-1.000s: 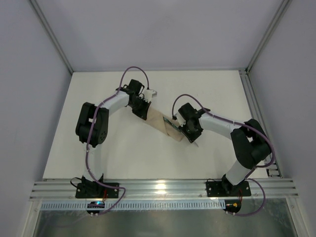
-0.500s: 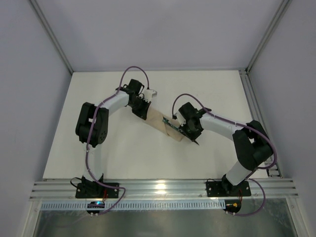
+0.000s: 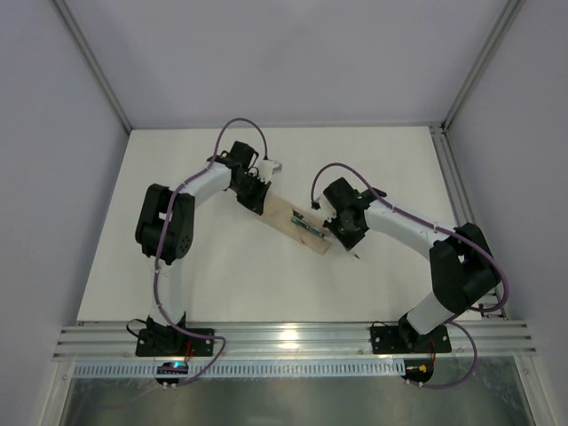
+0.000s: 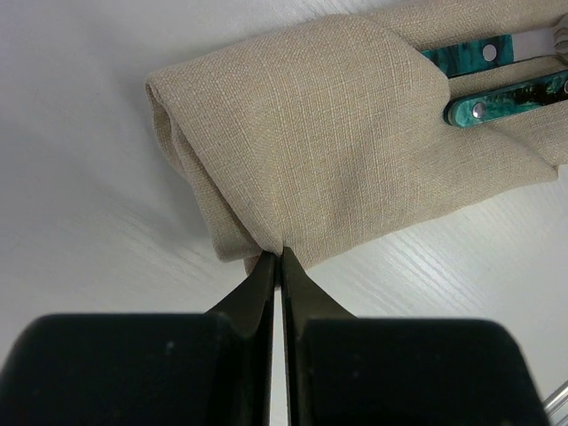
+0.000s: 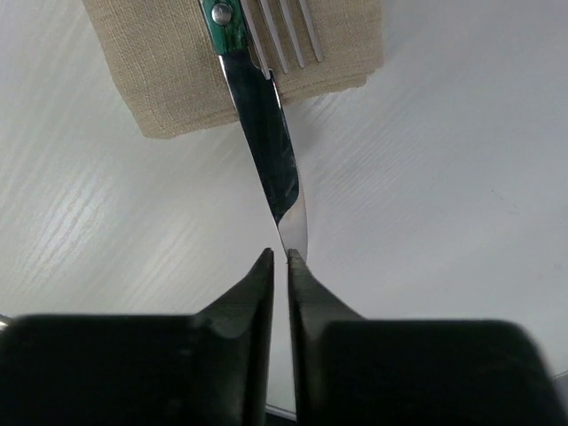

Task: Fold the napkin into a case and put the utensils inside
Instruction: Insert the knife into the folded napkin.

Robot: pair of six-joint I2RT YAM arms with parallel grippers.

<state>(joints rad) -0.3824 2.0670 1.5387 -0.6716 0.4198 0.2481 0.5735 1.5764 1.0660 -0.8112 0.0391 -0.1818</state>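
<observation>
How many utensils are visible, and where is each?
2. The knife lies on the napkin, its blade reaching past the cloth edge onto the table. The fork lies beside it, tines on the cloth. Others may hide inside the folds.

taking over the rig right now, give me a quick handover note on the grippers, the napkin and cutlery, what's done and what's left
Left gripper: shut, pinching the near edge of the folded case.
Right gripper: fingers closed at the knife tip; whether it actually grips it is unclear.
Things: the fork tines lie on the cloth. Both teal handles sit at the flap, one end tucked under. The knife blade sticks out past the cloth onto the table.
Done: napkin folded into a case, cutlery laid in line with it.
Left: probably slide both pieces further under the flap, then let go.
</observation>
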